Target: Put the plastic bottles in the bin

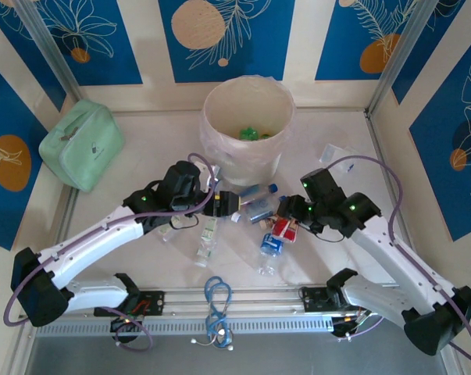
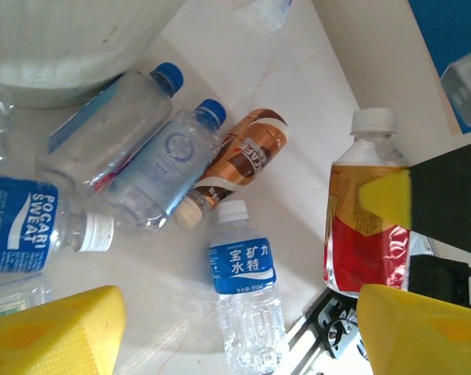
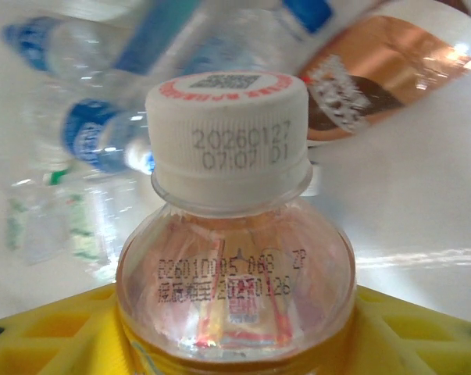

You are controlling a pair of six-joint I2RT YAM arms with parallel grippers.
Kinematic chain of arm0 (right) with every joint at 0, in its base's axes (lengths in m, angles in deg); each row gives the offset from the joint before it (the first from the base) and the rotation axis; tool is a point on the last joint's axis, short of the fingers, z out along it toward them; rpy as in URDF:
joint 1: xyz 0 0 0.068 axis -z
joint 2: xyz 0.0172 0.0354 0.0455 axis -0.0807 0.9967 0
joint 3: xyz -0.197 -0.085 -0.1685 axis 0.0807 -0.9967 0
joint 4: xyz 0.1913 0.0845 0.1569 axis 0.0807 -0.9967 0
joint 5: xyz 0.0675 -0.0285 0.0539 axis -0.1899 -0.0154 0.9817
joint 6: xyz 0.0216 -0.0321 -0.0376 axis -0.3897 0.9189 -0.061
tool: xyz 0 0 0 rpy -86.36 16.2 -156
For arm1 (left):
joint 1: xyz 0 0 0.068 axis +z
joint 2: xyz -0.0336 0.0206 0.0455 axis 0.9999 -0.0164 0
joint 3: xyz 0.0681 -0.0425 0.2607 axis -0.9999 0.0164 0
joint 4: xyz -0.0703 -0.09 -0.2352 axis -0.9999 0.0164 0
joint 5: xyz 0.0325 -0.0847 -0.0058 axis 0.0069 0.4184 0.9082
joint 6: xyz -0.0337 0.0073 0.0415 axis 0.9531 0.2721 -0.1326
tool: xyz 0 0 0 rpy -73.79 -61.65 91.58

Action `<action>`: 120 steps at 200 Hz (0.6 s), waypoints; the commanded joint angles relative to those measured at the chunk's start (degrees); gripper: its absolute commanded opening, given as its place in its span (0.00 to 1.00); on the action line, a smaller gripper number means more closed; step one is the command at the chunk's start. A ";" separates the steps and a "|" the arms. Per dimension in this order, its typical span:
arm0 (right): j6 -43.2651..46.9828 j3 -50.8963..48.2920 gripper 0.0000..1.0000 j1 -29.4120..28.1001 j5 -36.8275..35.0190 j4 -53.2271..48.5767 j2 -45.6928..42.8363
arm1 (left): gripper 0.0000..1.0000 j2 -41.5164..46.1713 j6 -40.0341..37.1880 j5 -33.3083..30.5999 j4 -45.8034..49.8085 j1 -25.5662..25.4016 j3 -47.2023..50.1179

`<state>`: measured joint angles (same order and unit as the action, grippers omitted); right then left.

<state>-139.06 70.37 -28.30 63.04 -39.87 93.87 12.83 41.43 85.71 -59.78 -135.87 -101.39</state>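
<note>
Nearby, loose bottles (image 2: pixel 243 266); right fingers (image 3: pixel 430 328) tight on red-labelled bottle (image 2: pixel 364 242), left fingers (image 2: pixel 55 332) apart.

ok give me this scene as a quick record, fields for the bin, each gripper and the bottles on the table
bin: upright, back centre, green bottles inside
left gripper: open, nothing held
right gripper: shut on red-labelled bottle
loose bottles: several lying in front of the bin
mint-green pouch: back left, apart from the bottles
</note>
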 commanded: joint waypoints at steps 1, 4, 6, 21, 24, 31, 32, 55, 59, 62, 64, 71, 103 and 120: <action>-2.04 3.65 0.61 -3.03 1.05 2.59 -0.93 | 0.79 0.74 -0.10 2.17 -3.80 -1.60 0.65; -1.92 4.24 0.61 -3.50 0.75 2.80 -0.95 | 0.79 0.82 -0.16 2.24 -3.93 -1.70 0.65; -1.91 4.56 0.61 -3.78 0.61 2.96 -0.95 | 0.80 0.86 -0.28 2.26 -4.06 -1.82 0.65; -1.47 7.17 0.61 -6.10 -0.77 3.98 -0.74 | 0.80 1.01 -0.89 2.52 -4.55 -2.15 0.33; -1.35 7.69 0.61 -6.50 -0.92 4.25 -0.70 | 0.80 1.01 -1.03 2.46 -4.55 -2.21 0.20; -1.13 8.71 0.61 -7.35 -1.34 4.85 -0.48 | 0.80 1.10 -1.36 2.52 -4.63 -2.22 -0.11; -1.12 8.86 0.61 -7.47 -1.40 4.96 -0.45 | 0.80 1.10 -1.44 2.52 -4.58 -2.23 -0.17; -0.32 11.89 0.62 -9.55 -2.85 6.30 0.56 | 0.81 1.78 -2.08 2.60 -5.24 -2.24 -0.75; -0.31 12.40 0.62 -9.71 -3.22 6.28 0.76 | 0.81 1.97 -2.12 2.79 -5.51 -2.24 -0.63; -0.28 12.69 0.62 -9.85 -3.44 6.28 0.96 | 0.81 2.07 -2.02 3.05 -5.77 -2.24 -0.55; -0.31 12.87 0.62 -9.91 -3.54 6.29 1.08 | 0.81 2.13 -2.04 3.16 -6.06 -2.30 -0.51; -0.21 13.33 0.62 -9.94 -3.64 6.44 1.45 | 0.82 2.37 -2.02 3.82 -7.05 -2.33 -0.28; 0.05 14.14 0.62 -9.96 -3.72 8.21 1.83 | 0.83 3.29 -1.91 7.02 -10.38 -2.89 1.15; 0.17 14.68 0.62 -9.87 -3.67 8.52 2.02 | 0.84 3.91 -2.01 7.43 -10.87 -3.19 1.55</action>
<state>-139.72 83.09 -38.02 60.50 -32.92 95.84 15.08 40.77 90.17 -67.54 -138.01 -100.80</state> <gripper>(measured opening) 0.624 0.836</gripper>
